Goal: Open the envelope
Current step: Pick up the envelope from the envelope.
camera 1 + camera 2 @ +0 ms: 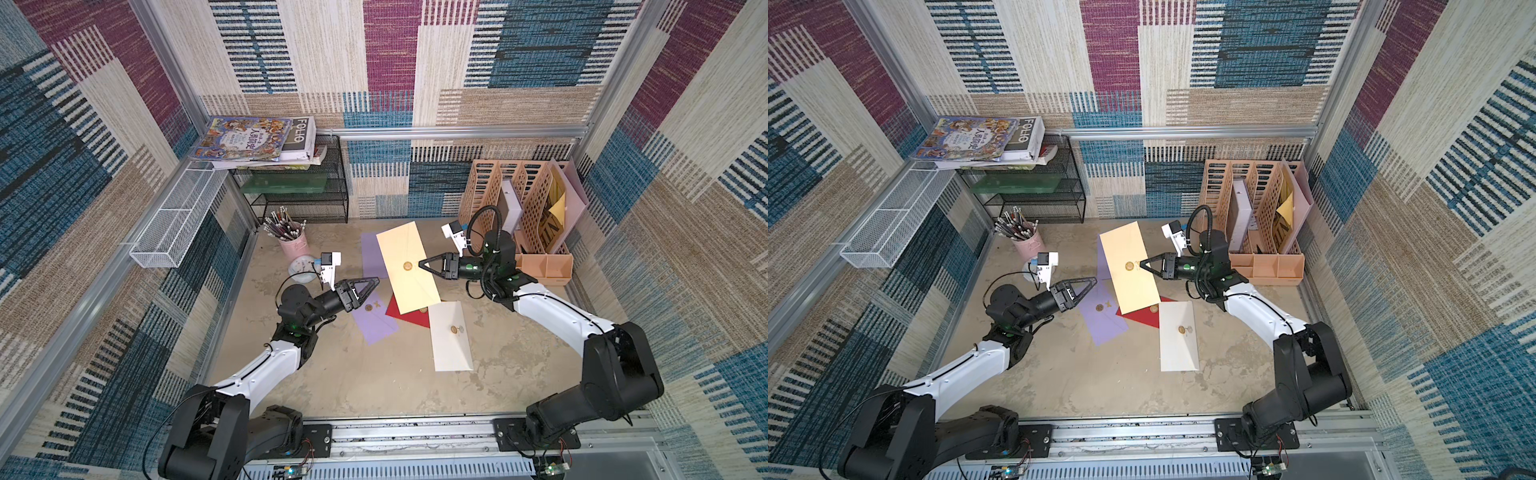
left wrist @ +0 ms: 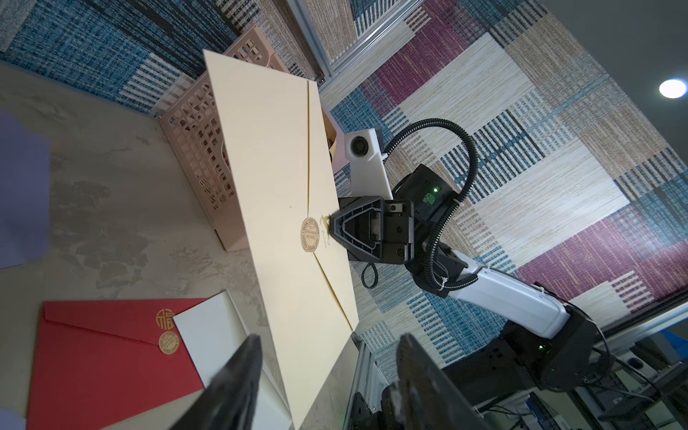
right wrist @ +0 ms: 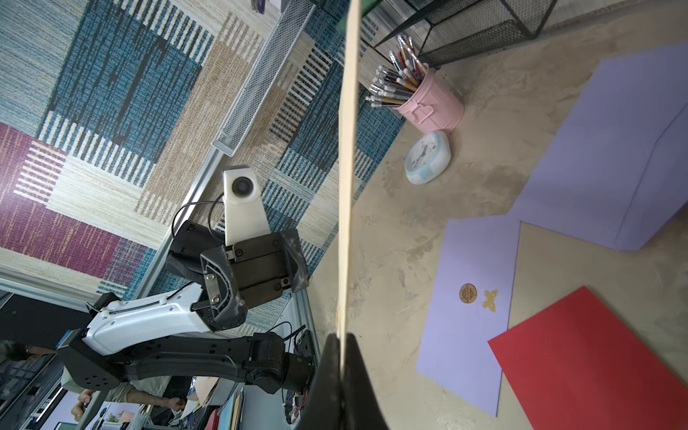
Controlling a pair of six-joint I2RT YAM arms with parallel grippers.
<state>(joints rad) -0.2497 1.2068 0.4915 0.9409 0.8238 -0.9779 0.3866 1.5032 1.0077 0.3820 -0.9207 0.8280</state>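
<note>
A cream envelope [image 1: 405, 253] [image 1: 1128, 245] hangs tilted above the table, its flap closed under a round gold seal [image 2: 311, 234]. My right gripper [image 1: 420, 263] [image 1: 1141, 263] [image 2: 332, 231] is shut on it, reaching in from the long edge to just beside the seal. In the right wrist view the envelope [image 3: 348, 149] runs edge-on between that gripper's [image 3: 340, 346] closed fingers. My left gripper [image 1: 374, 281] [image 1: 1094, 281] [image 2: 330, 338] stands open, close to the envelope's opposite long edge and lower corner, with nothing between its fingers.
Flat on the table lie a purple envelope [image 1: 374, 322], a red one [image 1: 409, 316], a white one [image 1: 451, 338] and another purple one [image 1: 370, 253]. A pink pen cup [image 1: 294, 245] and a small clock [image 1: 302, 268] stand at the left. A peach file organizer [image 1: 528, 216] is back right, a black wire shelf [image 1: 299, 195] back left.
</note>
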